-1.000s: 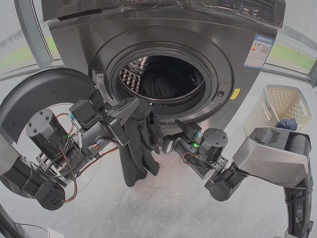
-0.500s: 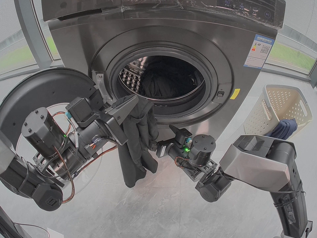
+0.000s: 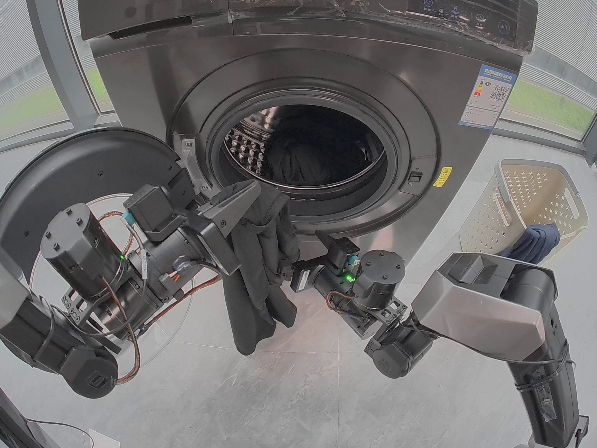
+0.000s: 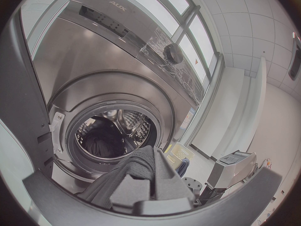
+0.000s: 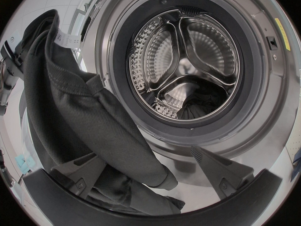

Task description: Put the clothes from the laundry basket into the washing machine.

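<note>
Plainly, the step in hand is getting the dark garment (image 3: 261, 269) over the lip and into the washing machine (image 3: 298, 63). The left hand (image 3: 239, 203) is clamped on the garment's top fold, just outside the drum mouth (image 3: 305, 147) at about 7 o'clock of it. The rest of the cloth hangs in a long tail toward the floor (image 3: 323, 393). The right hand (image 5: 145, 152) is spread wide at the hanging part, one finger against the cloth and the other clear of it; it grips nothing.

To do this well, I would close the right hand on the tail first, so both ends travel together. Then lift until the lowest fold clears the rim at 6 o'clock, and push deep before letting go, toward the dark clothes (image 3: 311, 150) already inside. A tail left draped over the rim would likely slide out or foul the door (image 3: 81, 169), open at 9 o'clock.

The laundry basket (image 3: 528, 188), at 3 o'clock of the machine, has a blue cloth (image 3: 538, 241) waiting.
</note>
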You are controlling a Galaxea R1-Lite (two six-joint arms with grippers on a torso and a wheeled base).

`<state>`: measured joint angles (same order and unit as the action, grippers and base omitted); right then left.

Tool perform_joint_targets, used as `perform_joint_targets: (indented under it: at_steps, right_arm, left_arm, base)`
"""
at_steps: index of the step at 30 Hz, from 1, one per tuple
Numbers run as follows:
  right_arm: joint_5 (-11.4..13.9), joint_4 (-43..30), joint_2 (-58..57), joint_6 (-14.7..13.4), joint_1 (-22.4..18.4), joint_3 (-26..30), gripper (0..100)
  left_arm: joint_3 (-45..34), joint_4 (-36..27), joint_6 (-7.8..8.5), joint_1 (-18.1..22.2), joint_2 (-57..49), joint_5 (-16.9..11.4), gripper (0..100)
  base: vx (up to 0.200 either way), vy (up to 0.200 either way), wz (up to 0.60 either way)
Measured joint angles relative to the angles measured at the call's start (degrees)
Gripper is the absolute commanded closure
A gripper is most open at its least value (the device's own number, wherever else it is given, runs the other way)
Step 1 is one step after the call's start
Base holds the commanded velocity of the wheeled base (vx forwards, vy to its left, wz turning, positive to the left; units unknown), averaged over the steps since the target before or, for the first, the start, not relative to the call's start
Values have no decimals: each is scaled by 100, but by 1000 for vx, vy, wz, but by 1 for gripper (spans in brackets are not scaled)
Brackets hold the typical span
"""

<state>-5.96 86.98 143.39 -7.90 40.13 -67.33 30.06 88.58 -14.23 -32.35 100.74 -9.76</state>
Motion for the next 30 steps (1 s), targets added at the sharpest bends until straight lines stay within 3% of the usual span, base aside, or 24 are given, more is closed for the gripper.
perform_joint_targets:
  at_steps: [10, 11, 20, 30]
  right_arm:
    - [227, 6, 185, 18, 24, -404, 0]
    - [230, 15, 199, 11, 29, -423, 100]
    - [238, 88, 99, 0, -45, -334, 100]
    - [249, 121, -764, 18, -510, 600, 100]
  left_arm:
    - [-9, 0, 5, 2, -30, 0, 100]
    - [-9, 0, 5, 5, -33, 0, 100]
    - [-16, 0, 2, 27, -37, 0, 100]
    - [-27, 0, 0, 46, -9, 13, 100]
  base:
    - [0, 0, 0]
    - [0, 0, 0]
    - [0, 0, 0]
    - [0, 0, 0]
